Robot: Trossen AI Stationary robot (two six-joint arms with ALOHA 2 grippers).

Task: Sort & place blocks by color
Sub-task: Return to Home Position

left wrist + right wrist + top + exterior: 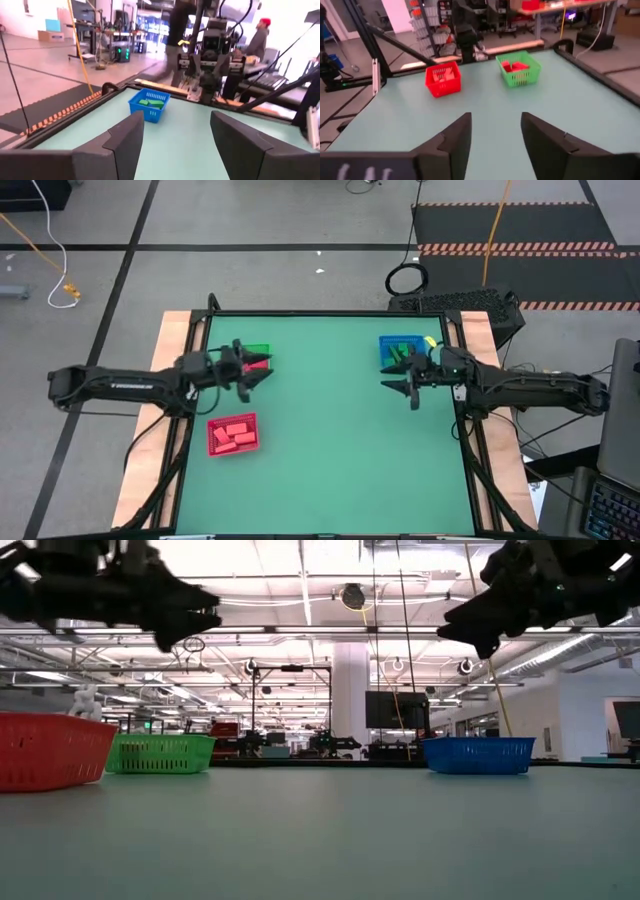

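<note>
Looking straight down first: every block we can find sits in a tray. Red bars (233,436) fill the red tray (210,450). More red pieces (261,364) lie in the green tray (258,347), beside the left tool (258,372). Green blocks (402,352) sit in the blue tray (383,340), near the right tool (398,383). Both tools hang over the table (330,465), fingers spread, nothing between them. The red bars lie flat, long axes running roughly from one arm's side to the other. The other blocks are too small to read.

Low view: the tray walls hide all contents. Both tools ride high, well apart from the surface.

Left wrist view: wide-spread fingers (125,142) frame bare table. Beyond them the green blocks lie flat in the blue tray; we cannot tell their axes. A person (259,40) stands beyond the table.

Right wrist view: the fingers (456,137) are apart and empty. The red tray and green tray stand side by side at the far edge, with red pieces showing in the green one.

Handling, our judgement: the blocks look rigid, light and probably smooth. We would pinch a bar across its narrow width at mid-length, tool square to the long axis. Cubes should take any opposite faces. Packed neighbours may crowd the fingers.
</note>
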